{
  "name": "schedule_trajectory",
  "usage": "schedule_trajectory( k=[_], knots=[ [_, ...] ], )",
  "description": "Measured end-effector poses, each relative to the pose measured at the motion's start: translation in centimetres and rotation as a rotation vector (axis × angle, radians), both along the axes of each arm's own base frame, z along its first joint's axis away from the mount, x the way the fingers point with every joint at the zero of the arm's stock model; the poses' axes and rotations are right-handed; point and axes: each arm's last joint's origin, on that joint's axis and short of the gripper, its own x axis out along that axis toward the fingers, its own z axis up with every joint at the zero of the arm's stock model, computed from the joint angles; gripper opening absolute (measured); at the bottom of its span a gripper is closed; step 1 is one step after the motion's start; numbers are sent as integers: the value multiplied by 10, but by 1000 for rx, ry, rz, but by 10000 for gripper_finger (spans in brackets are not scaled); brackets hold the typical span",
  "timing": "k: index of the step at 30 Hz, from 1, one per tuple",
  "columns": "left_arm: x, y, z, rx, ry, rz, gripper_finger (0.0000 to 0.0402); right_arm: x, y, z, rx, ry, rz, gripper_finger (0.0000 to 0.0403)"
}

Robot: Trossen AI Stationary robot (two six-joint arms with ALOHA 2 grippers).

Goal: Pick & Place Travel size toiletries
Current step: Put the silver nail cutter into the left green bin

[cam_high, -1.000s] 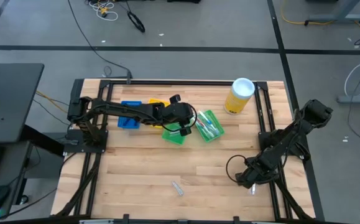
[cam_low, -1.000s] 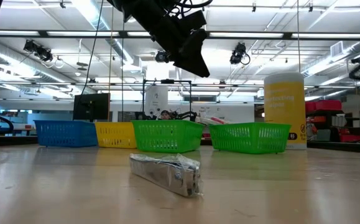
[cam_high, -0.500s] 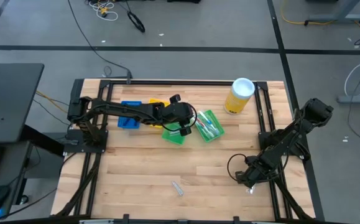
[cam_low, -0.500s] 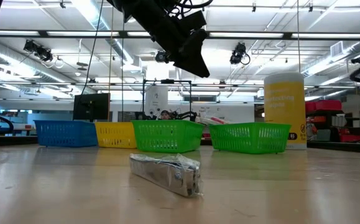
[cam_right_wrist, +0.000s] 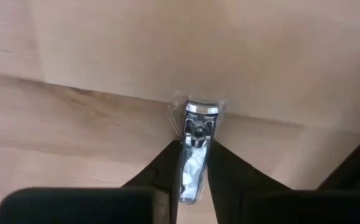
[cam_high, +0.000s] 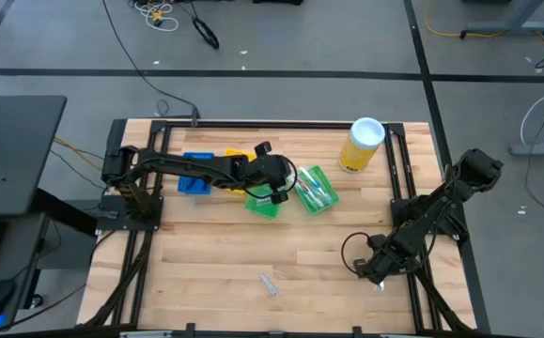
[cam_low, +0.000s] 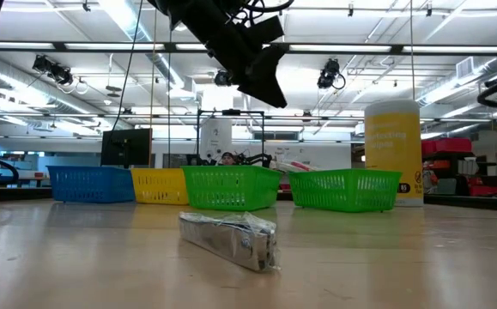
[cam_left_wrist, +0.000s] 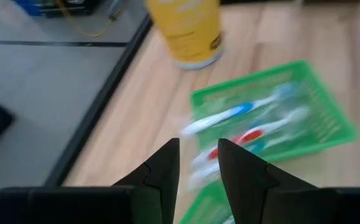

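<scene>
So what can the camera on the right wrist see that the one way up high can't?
Only the right wrist view shows the shiny nail clipper in clear wrap up close, squeezed between the right tool's dark fingers. Only the high view shows the left tool over the green bins, the yellow canister and a silvery packet lying alone. Both show the wooden table and the right tool low on it near the right edge.

table centre (cam_high: 253,249): open | bins (cam_high: 316,189), canister (cam_high: 361,144): crowd far edge
</scene>
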Motion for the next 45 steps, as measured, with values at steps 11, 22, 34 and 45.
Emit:
schedule_trajectory(
  k=[11, 22, 34, 45],
  knots=[
    [-54, -1, 68, 78, -39, 70, 118, 27, 3, 31, -272, -319, 99, 67],
    [-143, -4, 135, 67, -143, 5, 118, 86, -19, 59, -549, -718, 332, 66],
    [-176, -3, 78, -93, -227, -19, 118, 161, -94, 113, -885, -1091, 704, 66],
    [-176, -3, 69, -120, -278, -1, 118, 199, -152, 77, -886, -1077, 791, 66]
  ],
)
